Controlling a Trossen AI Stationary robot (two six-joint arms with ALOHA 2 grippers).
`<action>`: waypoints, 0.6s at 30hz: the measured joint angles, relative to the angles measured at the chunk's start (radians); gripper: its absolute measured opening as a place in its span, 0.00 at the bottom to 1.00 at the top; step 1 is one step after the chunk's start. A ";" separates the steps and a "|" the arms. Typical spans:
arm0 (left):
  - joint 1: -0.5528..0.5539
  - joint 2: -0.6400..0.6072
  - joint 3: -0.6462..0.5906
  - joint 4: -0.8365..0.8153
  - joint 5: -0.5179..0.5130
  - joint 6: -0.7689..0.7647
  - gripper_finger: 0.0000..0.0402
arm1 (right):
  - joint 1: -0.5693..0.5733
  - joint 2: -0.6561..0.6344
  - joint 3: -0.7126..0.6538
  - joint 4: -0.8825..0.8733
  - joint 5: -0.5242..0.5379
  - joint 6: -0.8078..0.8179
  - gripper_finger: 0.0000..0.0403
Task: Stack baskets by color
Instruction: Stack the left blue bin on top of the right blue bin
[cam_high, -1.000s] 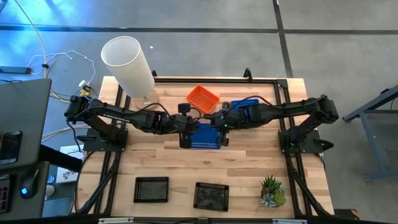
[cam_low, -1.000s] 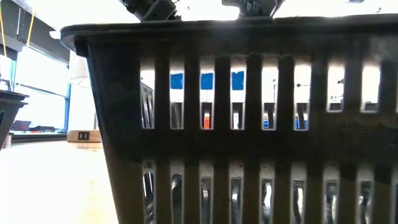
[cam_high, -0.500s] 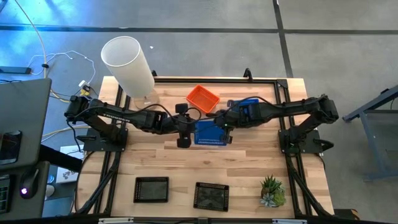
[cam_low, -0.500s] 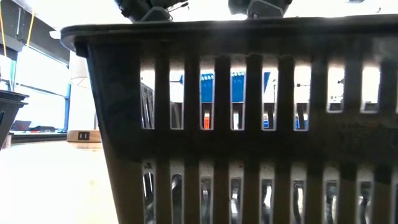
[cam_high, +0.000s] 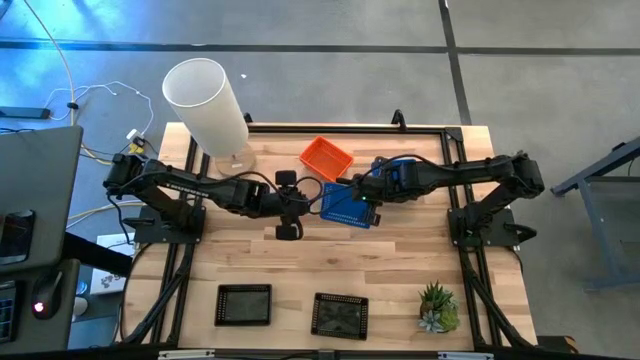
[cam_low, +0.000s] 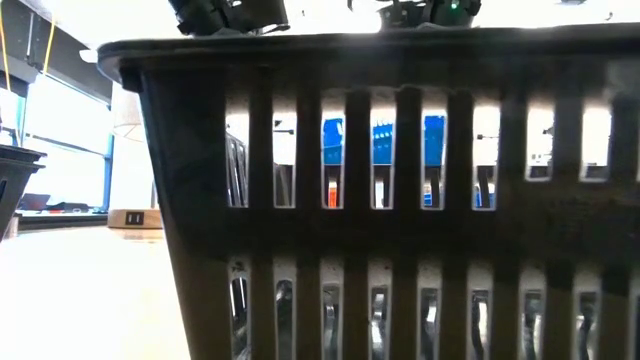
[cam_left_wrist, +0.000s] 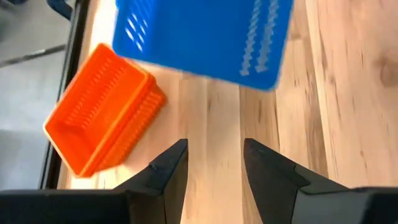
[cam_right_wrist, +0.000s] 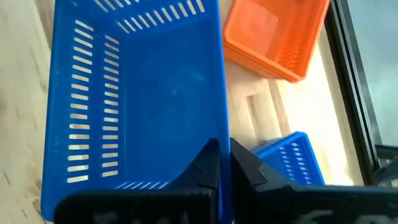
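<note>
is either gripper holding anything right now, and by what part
The right gripper is shut on the blue basket, pinching its side wall at the rim. The left gripper is open over bare table and holds nothing.

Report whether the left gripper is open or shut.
Open. In the left wrist view the left gripper shows bare wood between its fingers, apart from the blue basket.

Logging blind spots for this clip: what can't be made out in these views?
- Low view: a black basket right at the lens blocks nearly the whole table; only slivers of blue and orange show through its slots.
- High view: the second blue basket is mostly under the right arm.
- Left wrist view: the held blue basket is blurred and cut off by the edge.
- How many orange baskets are nested: too small.
</note>
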 joint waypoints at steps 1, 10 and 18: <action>0.002 0.000 -0.001 -0.012 0.000 -0.002 0.35 | 0.000 0.000 0.000 -0.008 0.003 0.007 0.00; 0.048 0.000 -0.002 -0.121 -0.077 -0.061 0.35 | 0.017 -0.003 0.000 -0.026 0.000 0.028 0.00; 0.074 -0.006 -0.003 -0.165 0.088 -0.037 0.35 | 0.018 -0.065 0.000 -0.072 0.024 0.028 0.00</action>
